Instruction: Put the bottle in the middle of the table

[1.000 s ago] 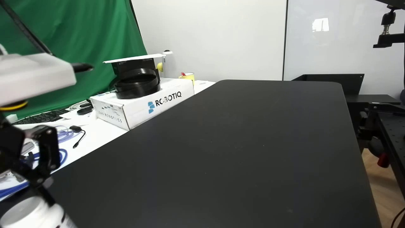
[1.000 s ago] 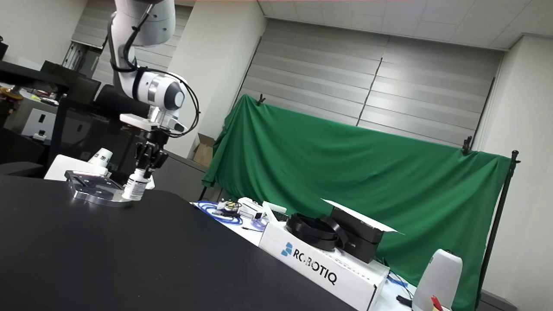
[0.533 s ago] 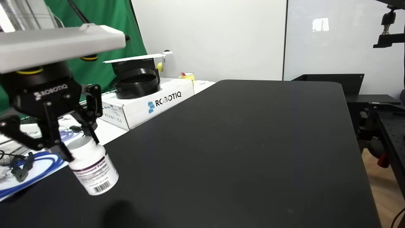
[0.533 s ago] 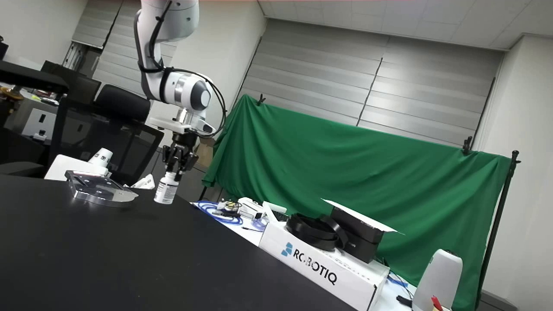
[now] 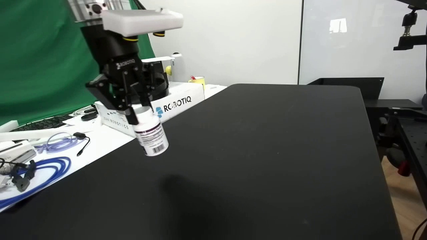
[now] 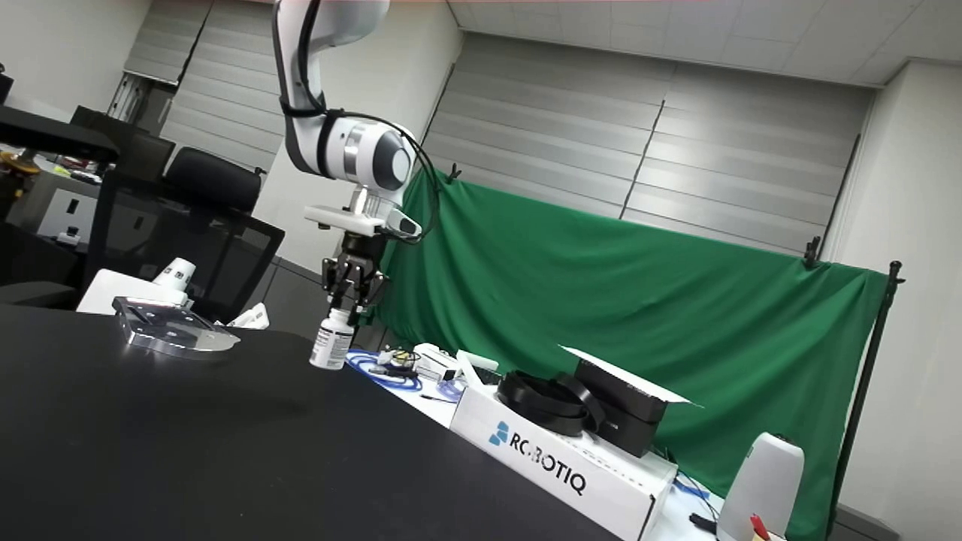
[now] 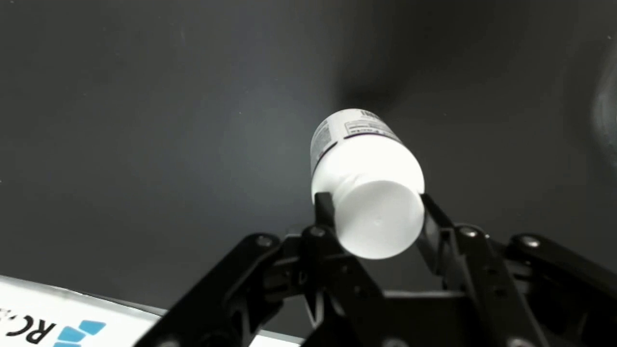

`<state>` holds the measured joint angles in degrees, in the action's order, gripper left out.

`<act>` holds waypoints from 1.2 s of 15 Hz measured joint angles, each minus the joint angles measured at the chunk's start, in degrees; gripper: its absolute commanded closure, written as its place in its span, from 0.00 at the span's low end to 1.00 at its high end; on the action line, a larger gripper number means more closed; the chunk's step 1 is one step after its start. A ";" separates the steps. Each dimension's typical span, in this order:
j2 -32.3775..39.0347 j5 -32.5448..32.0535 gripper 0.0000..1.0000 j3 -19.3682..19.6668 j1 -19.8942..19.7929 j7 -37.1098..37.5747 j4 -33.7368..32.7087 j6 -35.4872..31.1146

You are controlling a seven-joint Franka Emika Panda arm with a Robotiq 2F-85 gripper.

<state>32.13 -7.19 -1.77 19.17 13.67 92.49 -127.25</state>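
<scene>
The bottle (image 5: 152, 136) is small and white, with a dark-lined label and a white top. It also shows in an exterior view (image 6: 331, 344) and in the wrist view (image 7: 368, 154). My gripper (image 5: 140, 114) is shut on its neck or cap, one finger on each side; it also shows in an exterior view (image 6: 346, 306) and in the wrist view (image 7: 376, 212). The bottle hangs slightly tilted above the black table (image 5: 267, 160), near the long edge beside the white box. Its shadow falls on the tabletop, apart from its base.
A white Robotiq box (image 5: 173, 103) with black rings on it stands along the table's edge; it shows in an exterior view (image 6: 556, 469) too. A clear block (image 6: 176, 330) lies on the table. Blue cables (image 5: 53, 171) lie on the white surface alongside.
My gripper has carried the bottle from the near left corner rightward and farther along the table in an exterior view. The grip on the bottle stays the same.
</scene>
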 measured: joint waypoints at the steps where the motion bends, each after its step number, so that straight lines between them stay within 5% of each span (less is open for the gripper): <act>1: -0.94 -0.28 0.81 0.00 -1.00 -1.13 1.95 -0.62; 10: -6.44 -1.89 0.81 0.12 -7.15 -5.66 21.10 -18.93; 16: -7.86 -1.80 0.81 0.08 -8.46 -6.42 27.75 -25.15; 17: -8.06 -1.79 0.31 0.08 -8.50 -6.60 28.29 -25.69; 18: -8.31 -1.79 0.30 0.08 -8.52 -6.72 28.72 -26.04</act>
<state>23.82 -8.98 -1.69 10.65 6.95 121.21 -153.29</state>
